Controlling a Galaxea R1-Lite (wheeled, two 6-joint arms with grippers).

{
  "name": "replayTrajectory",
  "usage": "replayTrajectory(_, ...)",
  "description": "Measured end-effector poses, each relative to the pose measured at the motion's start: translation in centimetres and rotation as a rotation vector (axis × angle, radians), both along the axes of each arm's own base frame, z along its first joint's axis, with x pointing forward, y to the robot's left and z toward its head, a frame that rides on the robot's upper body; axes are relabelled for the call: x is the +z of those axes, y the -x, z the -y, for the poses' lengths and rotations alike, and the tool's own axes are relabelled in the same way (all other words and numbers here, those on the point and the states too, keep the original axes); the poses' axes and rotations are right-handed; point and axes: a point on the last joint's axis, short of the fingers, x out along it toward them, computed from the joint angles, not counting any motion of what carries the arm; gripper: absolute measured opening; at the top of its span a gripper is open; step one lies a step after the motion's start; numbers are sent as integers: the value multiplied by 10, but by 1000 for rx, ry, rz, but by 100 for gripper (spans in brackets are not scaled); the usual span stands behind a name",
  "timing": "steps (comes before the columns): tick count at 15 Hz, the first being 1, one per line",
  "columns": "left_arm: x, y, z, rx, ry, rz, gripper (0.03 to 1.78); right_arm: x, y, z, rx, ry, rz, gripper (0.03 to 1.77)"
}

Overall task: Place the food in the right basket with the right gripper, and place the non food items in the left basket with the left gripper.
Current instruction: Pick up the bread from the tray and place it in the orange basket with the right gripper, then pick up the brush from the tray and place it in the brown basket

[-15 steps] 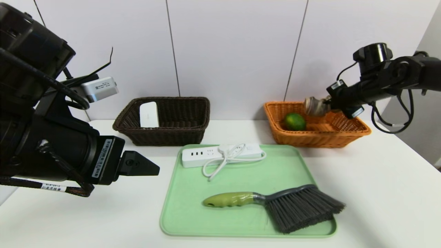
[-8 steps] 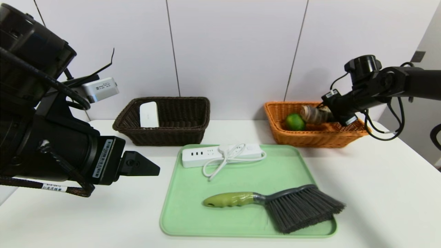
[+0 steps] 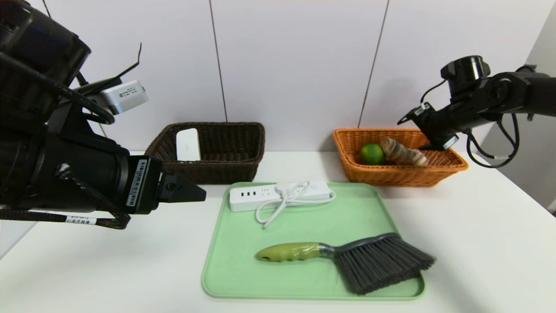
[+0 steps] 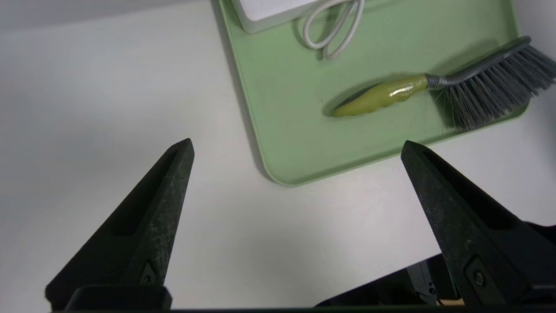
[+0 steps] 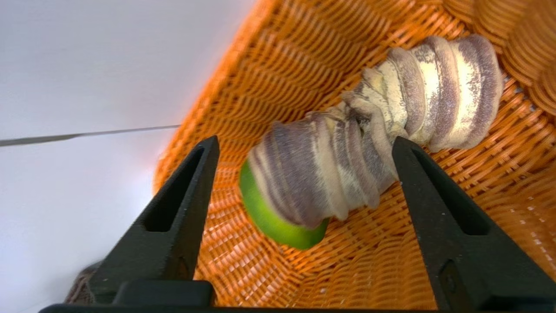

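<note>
The orange right basket (image 3: 451,164) (image 5: 312,56) holds the food: a green lime (image 3: 372,154) (image 5: 269,221) and a ridged tan roll (image 3: 404,153) (image 5: 369,130) lying against it. My right gripper (image 3: 412,119) (image 5: 304,145) hovers open just above the roll, holding nothing. The dark left basket (image 3: 243,167) holds a flat white case (image 3: 187,145). A white power strip (image 3: 278,194) (image 4: 269,8) and a green-handled brush (image 3: 347,256) (image 4: 434,91) lie on the green tray (image 3: 234,269) (image 4: 278,143). My left gripper (image 3: 197,193) (image 4: 297,145) hangs open over the table left of the tray.
The white table (image 3: 478,243) runs to a white panelled wall behind the baskets. Bare tabletop lies on both sides of the tray. The right arm's cables (image 3: 495,156) dangle past the orange basket's far corner.
The right gripper lowered the roll into the orange basket, opened and let it go, then rose clear. The roll now lies beside the lime. The left arm lifted slightly.
</note>
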Motion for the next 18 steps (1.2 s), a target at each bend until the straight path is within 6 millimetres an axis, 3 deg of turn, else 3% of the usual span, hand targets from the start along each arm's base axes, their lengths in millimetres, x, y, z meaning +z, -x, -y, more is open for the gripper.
replayTrajectory(6, 5, -13, 14, -105, 107, 104, 169, 67, 52, -9, 84, 62, 108, 157)
replayTrajectory(11, -7, -24, 20, 19, -8, 132, 169, 93, 92, -21, 208, 48, 89, 164)
replayTrajectory(14, -12, -10, 17, -10, -107, 41, 169, 93, 112, -33, 178, 103, -19, 166)
replayTrajectory(18, -8, 19, 8, -218, -323, -4, 169, 104, 147, -32, 207, 161, -78, 168)
